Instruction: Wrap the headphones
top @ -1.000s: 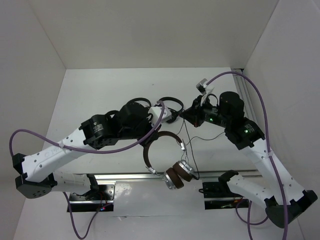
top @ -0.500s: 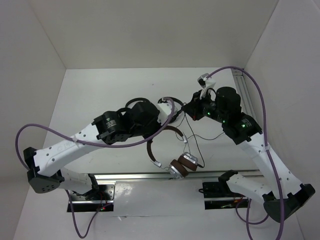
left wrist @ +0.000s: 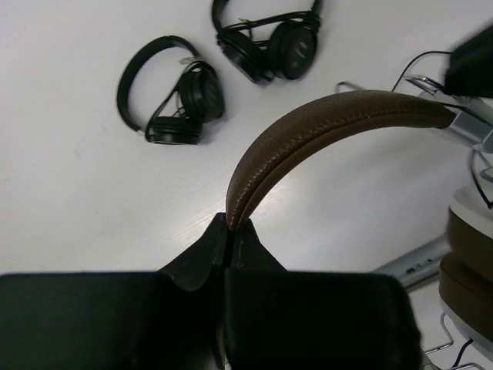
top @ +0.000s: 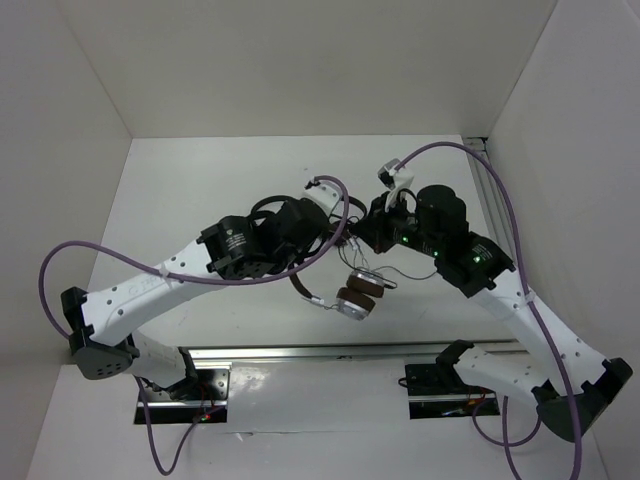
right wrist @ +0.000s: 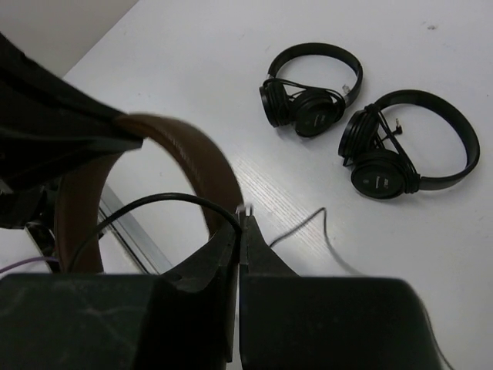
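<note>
The headphones hang above the table between the two arms, their brown-padded silver earcups stacked close together at the bottom. My left gripper is shut on the middle of the brown headband, which arches away to the right. My right gripper is shut on the thin black cable, which loops left from its fingertips in front of the headband. In the top view the left gripper and the right gripper nearly meet above the earcups.
Two smaller all-black headphones lie side by side on the white table, also in the right wrist view. An aluminium rail runs along the near edge. White walls enclose the table on three sides.
The left gripper has moved away from the bases, drawing the headphones back from the near rail. The headphones have turned, so the earcups now hang stacked under the grippers.
</note>
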You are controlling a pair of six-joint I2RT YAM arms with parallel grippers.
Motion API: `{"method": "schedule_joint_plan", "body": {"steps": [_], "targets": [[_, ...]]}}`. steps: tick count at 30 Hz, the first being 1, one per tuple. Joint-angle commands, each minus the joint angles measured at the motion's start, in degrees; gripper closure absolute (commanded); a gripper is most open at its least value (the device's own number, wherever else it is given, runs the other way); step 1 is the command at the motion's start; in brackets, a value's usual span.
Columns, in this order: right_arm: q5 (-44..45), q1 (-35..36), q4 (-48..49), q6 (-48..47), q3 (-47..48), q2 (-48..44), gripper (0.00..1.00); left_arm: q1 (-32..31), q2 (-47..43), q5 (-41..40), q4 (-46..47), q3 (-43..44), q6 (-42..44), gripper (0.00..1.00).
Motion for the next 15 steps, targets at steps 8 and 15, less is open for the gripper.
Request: {"method": "schedule_joint_plan", "body": {"steps": [8,15], "targets": [[8.8,5.3,1.5,0.4,0.5,-2.5,1.0,1.1,-3.8,-2.8,5.2,-0.5,-1.4,1.0],[14.1,5.3,1.5,0.4,1.0,-1.4,1.0,0.5,-7.2,4.2,10.5,-6.1,3.9,1.0]]}}
